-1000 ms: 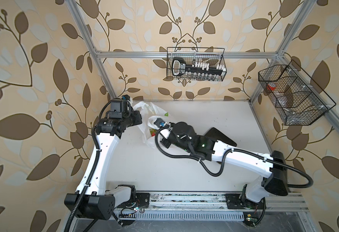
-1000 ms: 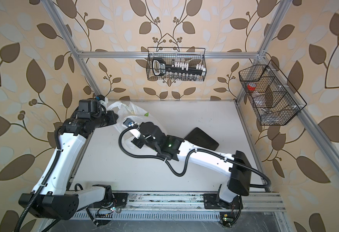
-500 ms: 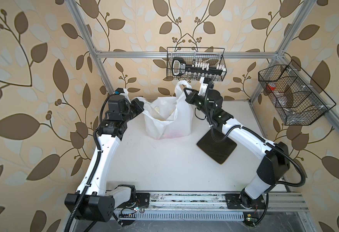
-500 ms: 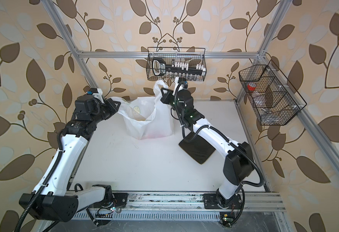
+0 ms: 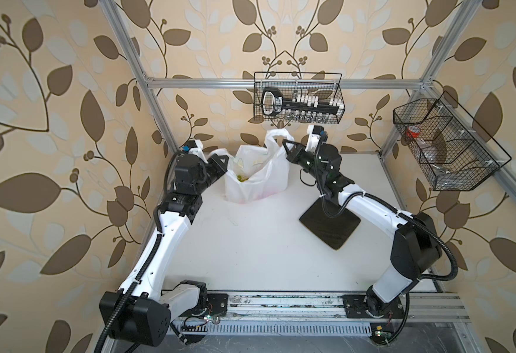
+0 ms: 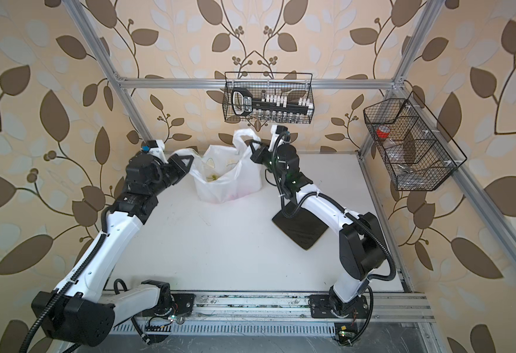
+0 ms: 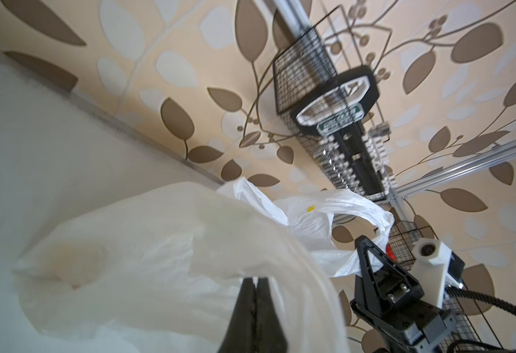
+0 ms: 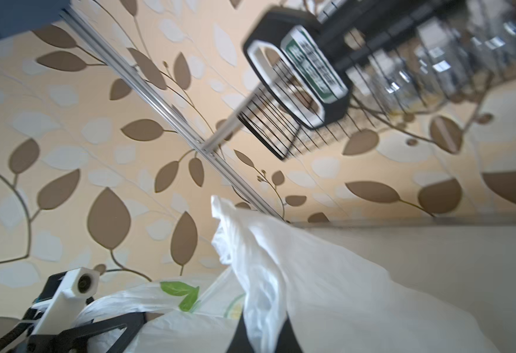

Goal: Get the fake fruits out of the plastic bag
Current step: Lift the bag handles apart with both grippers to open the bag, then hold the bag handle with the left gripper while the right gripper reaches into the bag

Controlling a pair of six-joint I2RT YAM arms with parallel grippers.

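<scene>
Leaf-patterned walls enclose a white table (image 5: 265, 259). Just left of centre in both top views, the left hand (image 5: 225, 156) is clamped shut on one handle of the bag (image 5: 259, 180). The right hand (image 5: 284, 142) is pinched shut on the other handle, higher up, so the mouth gapes. Fruits (image 5: 241, 178) lie at the bottom inside. The thin, limp, slippery film could tear or slip, so the handles give the best hold. The fruits should be light, hard and apt to roll. A green label (image 8: 311, 70) in the basket (image 5: 298, 73) is too blurred to read.

Dark square plate (image 5: 333, 232) on white table (image 5: 265, 250), back wire basket (image 5: 317, 87), side wire basket (image 5: 409, 116)
</scene>
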